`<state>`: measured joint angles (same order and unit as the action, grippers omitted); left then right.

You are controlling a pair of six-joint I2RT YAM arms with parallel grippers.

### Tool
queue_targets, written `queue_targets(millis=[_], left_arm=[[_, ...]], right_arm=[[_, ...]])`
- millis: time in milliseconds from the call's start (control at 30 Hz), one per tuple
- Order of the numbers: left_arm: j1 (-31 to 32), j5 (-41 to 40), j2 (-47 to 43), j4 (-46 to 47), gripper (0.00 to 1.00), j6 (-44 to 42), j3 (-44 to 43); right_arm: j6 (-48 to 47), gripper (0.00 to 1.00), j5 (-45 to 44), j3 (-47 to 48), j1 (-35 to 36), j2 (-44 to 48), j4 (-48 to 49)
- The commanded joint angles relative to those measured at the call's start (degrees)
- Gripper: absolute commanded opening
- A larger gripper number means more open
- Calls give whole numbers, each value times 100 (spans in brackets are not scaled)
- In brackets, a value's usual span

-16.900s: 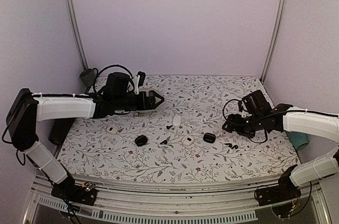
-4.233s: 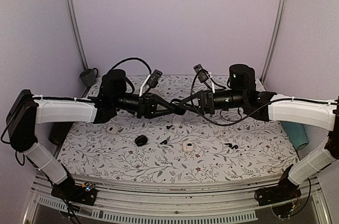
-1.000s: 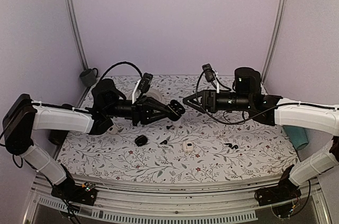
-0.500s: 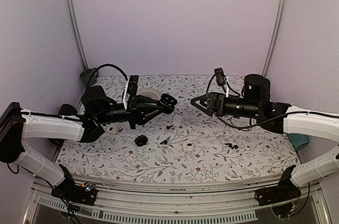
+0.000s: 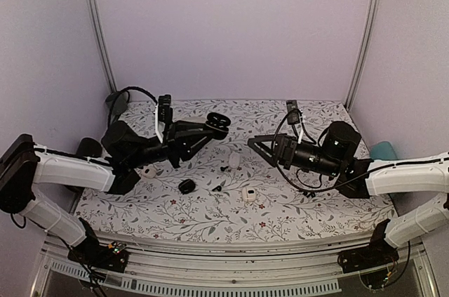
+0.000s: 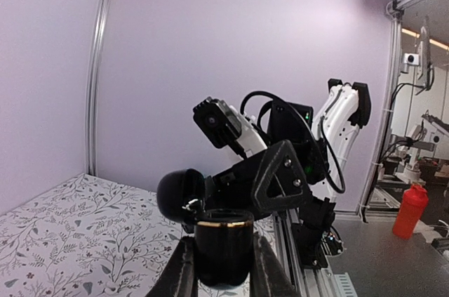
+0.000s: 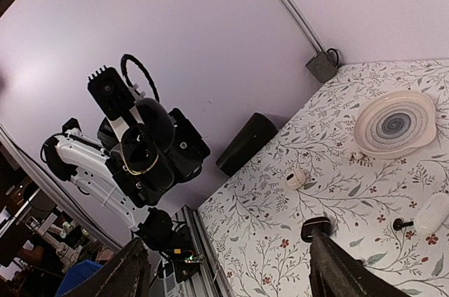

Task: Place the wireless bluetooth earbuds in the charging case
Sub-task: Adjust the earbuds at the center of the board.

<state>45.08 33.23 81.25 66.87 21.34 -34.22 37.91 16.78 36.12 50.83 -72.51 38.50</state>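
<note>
We find the charging case [image 6: 223, 234] aloft in the left pincer [image 6: 223, 258], earbuds [image 5: 224, 168] on the counter [image 5: 140, 206].
The left pincer pinches the round black, gold-rimmed case, lid open, above the floral cloth. Two tiny glossy black stemmed earbuds lie mid-counter among three smooth white cases [image 5: 248, 191]. The right pincer [image 7: 226, 241] hangs spread wide.
</note>
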Motion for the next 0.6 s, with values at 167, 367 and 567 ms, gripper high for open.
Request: queue_targets(millis=[167,367,567], left_arm=[[88,-172,149,1235,0,1124,7],[81,-237,-20,1017,0,976,146],[63,-160,-364,35,0,337,163]], right_arm=[[-657,76,-2,165,288,-451,1630],[-586,76,-978,-32,149,49,593],[123,81,-2090,-415,-243,1340,-2288]])
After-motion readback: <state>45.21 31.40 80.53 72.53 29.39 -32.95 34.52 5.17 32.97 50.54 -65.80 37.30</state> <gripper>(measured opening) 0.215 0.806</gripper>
